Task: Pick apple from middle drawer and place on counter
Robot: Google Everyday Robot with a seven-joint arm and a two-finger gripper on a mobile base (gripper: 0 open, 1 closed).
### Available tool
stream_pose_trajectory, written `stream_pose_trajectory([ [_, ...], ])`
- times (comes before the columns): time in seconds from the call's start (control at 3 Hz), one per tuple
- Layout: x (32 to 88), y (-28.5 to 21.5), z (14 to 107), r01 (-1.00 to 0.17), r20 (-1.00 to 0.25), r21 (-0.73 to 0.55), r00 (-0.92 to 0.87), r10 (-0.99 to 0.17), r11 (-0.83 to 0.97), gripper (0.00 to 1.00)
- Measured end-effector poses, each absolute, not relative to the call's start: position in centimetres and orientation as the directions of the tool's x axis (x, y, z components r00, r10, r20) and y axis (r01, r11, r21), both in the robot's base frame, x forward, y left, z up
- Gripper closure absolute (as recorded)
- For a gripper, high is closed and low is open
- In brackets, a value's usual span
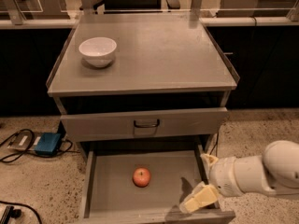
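The red-orange apple (141, 177) lies on the bare floor of the pulled-out middle drawer (112, 192), near its centre. The grey counter (154, 55) tops the cabinet above it. My gripper (203, 181) is at the drawer's right wall, to the right of the apple and apart from it. Its cream fingers (200, 199) are spread wide, one near the drawer's front right corner and one higher up. It holds nothing.
A white bowl (97, 51) stands on the counter's left rear. A closed drawer front with a dark loop handle (146, 123) sits above the open drawer. A blue box with cables (47, 143) lies on the speckled floor at the left.
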State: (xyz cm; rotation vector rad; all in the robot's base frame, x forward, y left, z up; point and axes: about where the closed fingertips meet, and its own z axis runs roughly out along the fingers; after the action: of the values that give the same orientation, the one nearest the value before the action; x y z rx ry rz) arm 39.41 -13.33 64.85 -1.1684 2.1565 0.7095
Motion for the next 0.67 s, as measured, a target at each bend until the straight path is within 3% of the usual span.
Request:
stream_pose_trajectory([
  [0.67,44.1,-9.9,56.6,-0.85,-0.721,0.127,-0.433,-0.54,0.512,0.0],
])
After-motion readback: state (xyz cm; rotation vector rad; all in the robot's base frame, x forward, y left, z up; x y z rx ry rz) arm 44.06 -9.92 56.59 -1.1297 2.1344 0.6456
